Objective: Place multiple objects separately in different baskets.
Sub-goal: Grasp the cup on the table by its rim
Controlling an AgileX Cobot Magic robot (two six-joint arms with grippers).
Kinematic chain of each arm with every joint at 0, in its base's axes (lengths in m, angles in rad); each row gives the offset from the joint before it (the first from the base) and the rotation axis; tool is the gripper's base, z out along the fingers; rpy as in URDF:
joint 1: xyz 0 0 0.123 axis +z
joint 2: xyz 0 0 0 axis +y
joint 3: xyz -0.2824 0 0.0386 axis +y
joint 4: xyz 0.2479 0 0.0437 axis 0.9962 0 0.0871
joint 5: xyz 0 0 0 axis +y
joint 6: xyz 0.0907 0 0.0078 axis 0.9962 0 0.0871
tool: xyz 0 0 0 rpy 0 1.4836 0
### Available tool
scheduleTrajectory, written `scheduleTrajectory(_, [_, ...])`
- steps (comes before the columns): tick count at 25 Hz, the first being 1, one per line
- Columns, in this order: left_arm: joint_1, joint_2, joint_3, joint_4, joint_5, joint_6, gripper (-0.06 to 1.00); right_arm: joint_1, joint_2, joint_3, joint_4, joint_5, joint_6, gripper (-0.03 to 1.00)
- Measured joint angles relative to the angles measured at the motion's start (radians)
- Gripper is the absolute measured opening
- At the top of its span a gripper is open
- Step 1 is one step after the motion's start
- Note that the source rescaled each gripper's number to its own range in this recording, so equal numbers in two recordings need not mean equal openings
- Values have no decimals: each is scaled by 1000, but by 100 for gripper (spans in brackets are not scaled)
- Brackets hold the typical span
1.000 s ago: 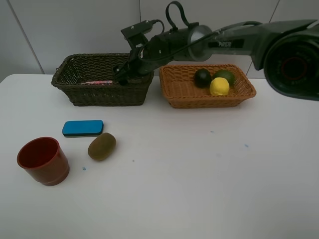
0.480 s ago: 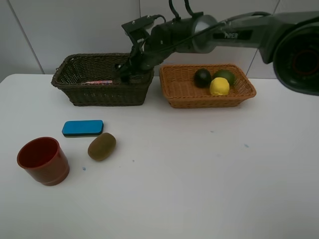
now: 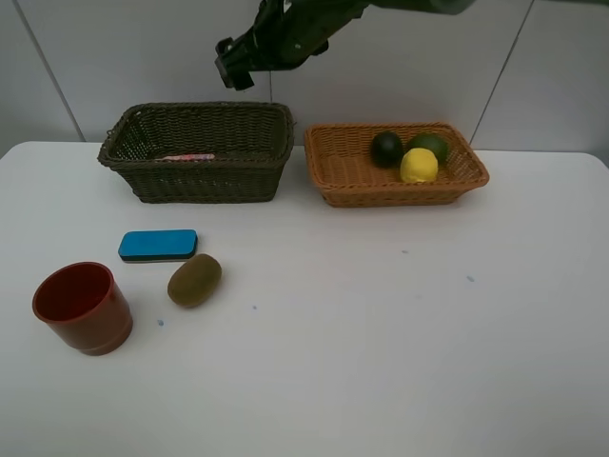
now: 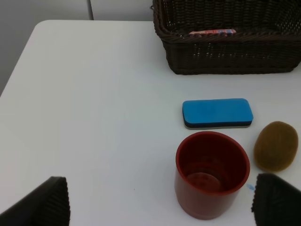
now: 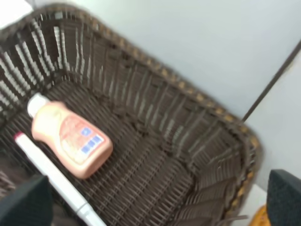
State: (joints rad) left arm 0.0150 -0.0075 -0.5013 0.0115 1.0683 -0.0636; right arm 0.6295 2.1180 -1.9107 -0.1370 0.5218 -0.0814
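Black right pincer point(image 3: 233, 71) wide, empty, high over the dark basket point(image 3: 195, 181). Inside it: bottle point(image 5: 70, 139) lying flat, pen point(image 5: 51, 174) just beside. Tan basket point(image 3: 343, 181) at 3 o'clock of the dark one holds mangosteen point(image 3: 386, 149), lime point(image 3: 431, 144), lemon point(image 3: 419, 166), bunched together. Left pincer point(image 4: 160, 202) wide, empty, facing the cup point(image 4: 211, 174). On the bench point(image 3: 381, 333): eraser point(image 3: 158, 245) at 7 o'clock of the dark basket, kiwi point(image 3: 194, 280) at 4 o'clock of the eraser, close but apart, cup upright at 8 o'clock of the kiwi.
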Motion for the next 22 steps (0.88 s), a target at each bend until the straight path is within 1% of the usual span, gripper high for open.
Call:
scheduleTrajectory(2, [0,0,0,0,0,0,100,0,-42,0,-2,36,0,100])
scheduleTrajectory(5, [0,0,0,0,0,0,100,0,-106,0,-34,104,0,100])
scheduleTrajectory(9, [0,0,0,0,0,0,100,0,-186,0,-76,201,0,100])
scheduleTrajectory(13, [0,0,0,0,0,0,100,0,-259,0,-96,300,0,100])
scheduleTrajectory(18, [0,0,0,0,0,0,100,0,-353,0,-98,427,0,100])
scheduleTrajectory(22, [0,0,0,0,0,0,100,0,-422,0,-77,519,0,100])
